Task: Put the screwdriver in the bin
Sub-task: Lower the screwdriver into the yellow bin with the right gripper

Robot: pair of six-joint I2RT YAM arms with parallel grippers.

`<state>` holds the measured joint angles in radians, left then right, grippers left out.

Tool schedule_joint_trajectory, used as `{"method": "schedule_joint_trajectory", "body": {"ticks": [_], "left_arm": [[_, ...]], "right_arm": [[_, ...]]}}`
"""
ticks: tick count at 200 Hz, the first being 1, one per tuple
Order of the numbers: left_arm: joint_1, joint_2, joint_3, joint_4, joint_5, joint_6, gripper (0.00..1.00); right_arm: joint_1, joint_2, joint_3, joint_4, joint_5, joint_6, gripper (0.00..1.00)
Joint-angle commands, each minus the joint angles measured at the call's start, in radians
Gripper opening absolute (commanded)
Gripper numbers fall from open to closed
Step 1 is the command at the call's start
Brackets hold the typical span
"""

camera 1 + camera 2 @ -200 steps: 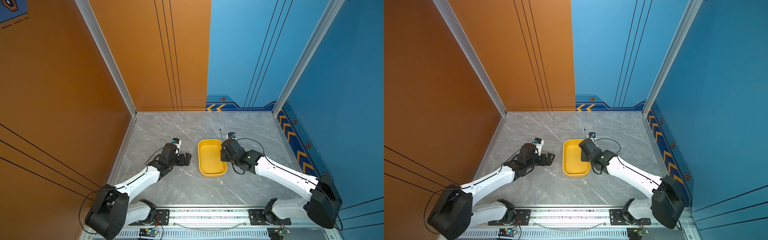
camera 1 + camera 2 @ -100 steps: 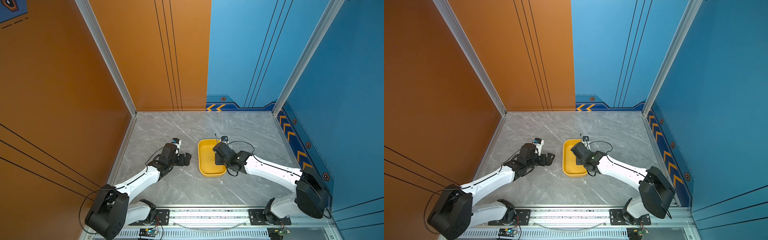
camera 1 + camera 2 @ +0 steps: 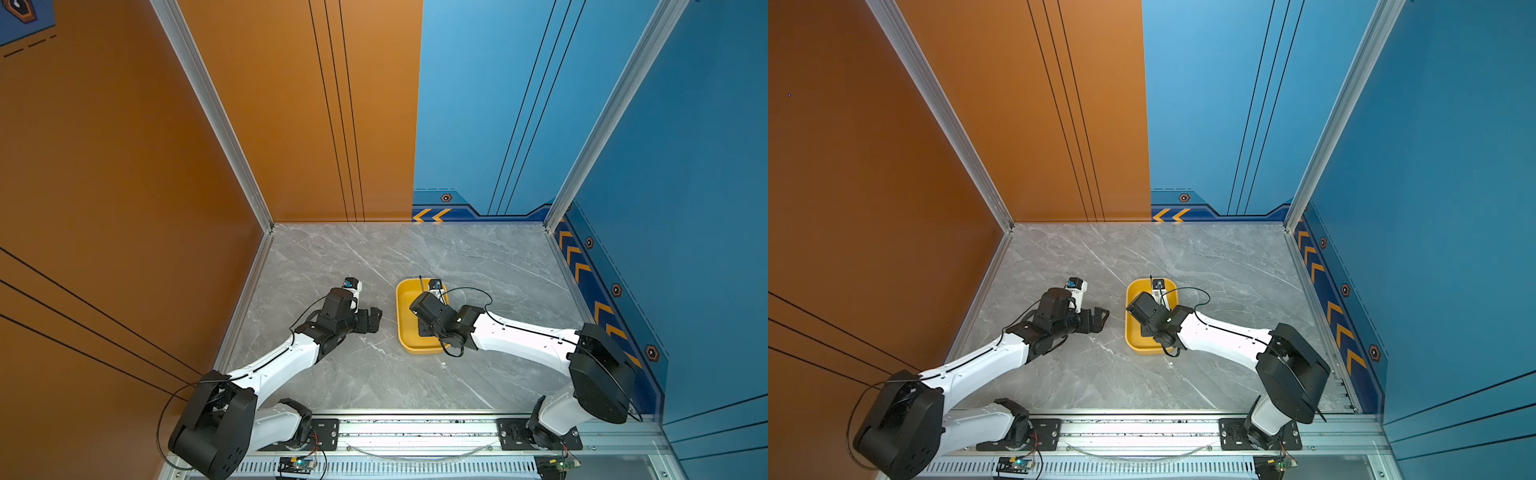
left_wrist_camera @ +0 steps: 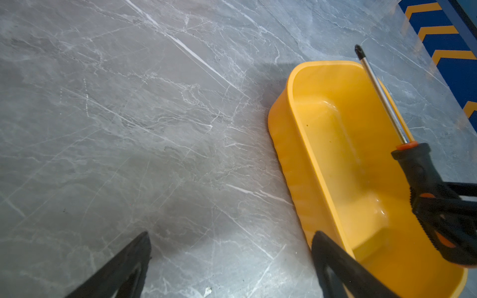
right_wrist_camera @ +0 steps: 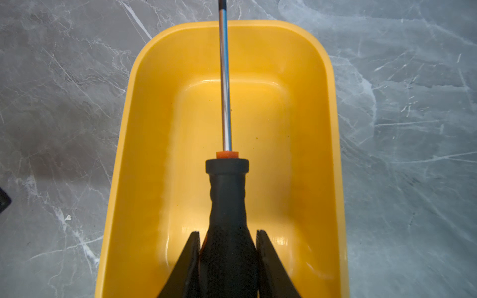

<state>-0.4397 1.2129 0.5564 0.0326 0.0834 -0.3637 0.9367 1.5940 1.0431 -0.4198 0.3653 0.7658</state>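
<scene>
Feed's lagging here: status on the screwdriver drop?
Right pincer shut on screwdriver handle, over bin. Left pincer open, beside bin. Bin empty, nothing blocking.

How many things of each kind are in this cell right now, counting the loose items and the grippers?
bin: 1, yellow, on the marble table
screwdriver: 1, black handle, clamped in the right gripper above the bin
grippers: 2, the right gripper and the left gripper, which is open and empty beside the bin
Total: 4
</scene>
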Motion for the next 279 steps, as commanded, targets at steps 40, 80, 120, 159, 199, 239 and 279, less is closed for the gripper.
{"method": "schedule_joint_trajectory", "body": {"ticks": [40, 80, 120, 159, 199, 239, 279], "left_arm": [[-0.010, -0.021, -0.019, -0.011, -0.012, 0.011, 0.98], [-0.009, -0.023, -0.020, -0.017, -0.018, 0.015, 0.98], [-0.010, -0.023, -0.022, -0.020, -0.019, 0.016, 0.98], [-0.010, -0.024, -0.022, -0.022, -0.020, 0.016, 0.98], [-0.009, -0.029, -0.022, -0.024, -0.019, 0.016, 0.98], [-0.009, -0.032, -0.024, -0.028, -0.022, 0.016, 0.98], [-0.008, -0.036, -0.022, -0.030, -0.022, 0.017, 0.98]], "right_arm": [[0.008, 0.089, 0.053, -0.016, 0.006, 0.035, 0.00], [0.008, 0.138, 0.065, -0.017, -0.005, 0.040, 0.01], [0.007, 0.181, 0.072, -0.016, -0.016, 0.040, 0.05], [0.003, 0.209, 0.074, -0.017, -0.020, 0.040, 0.18], [-0.001, 0.232, 0.075, -0.016, -0.027, 0.040, 0.21], [-0.003, 0.242, 0.080, -0.016, -0.034, 0.037, 0.36], [-0.004, 0.235, 0.082, -0.016, -0.037, 0.030, 0.49]]}}
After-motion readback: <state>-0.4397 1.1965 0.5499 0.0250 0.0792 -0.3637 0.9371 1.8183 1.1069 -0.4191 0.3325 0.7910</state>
